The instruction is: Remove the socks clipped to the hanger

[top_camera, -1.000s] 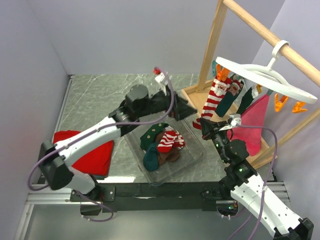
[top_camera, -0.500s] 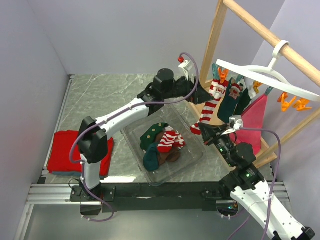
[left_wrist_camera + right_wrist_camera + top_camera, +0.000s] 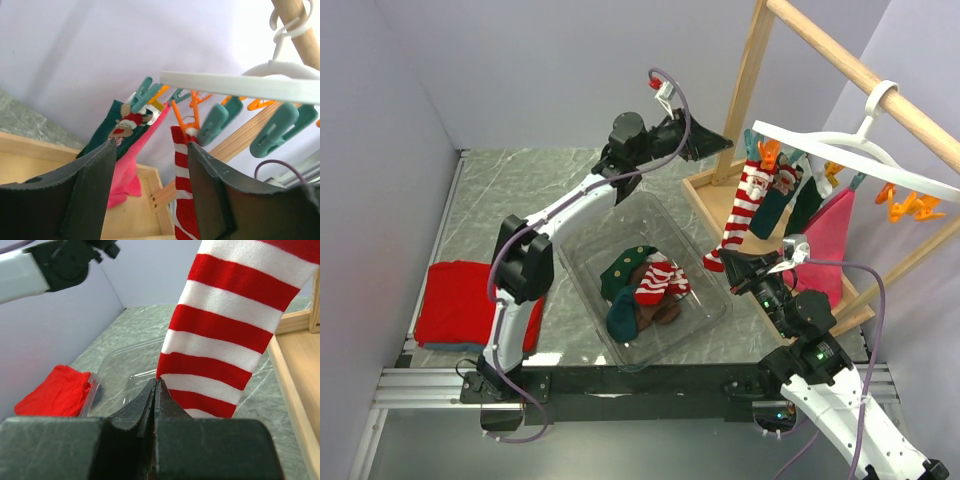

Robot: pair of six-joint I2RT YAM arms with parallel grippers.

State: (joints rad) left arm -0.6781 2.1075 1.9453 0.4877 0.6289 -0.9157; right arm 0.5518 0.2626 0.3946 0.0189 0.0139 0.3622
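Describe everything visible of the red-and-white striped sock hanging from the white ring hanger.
The red-and-white striped fabric sock hangs cuff-up from an orange peg on the white plastic ring hanger, a Santa figure near its top, its red toe lowest. A dark green sock hangs right beside it. The right gripper is shut, apparently pinching the sock's lower edge.

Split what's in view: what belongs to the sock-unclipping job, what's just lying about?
Job: hanger, pegs, striped sock, green socks, pink sock, left gripper, right gripper, tray holding loose socks.
Lying about: folded red cloth; wooden rack merely carries the hanger.
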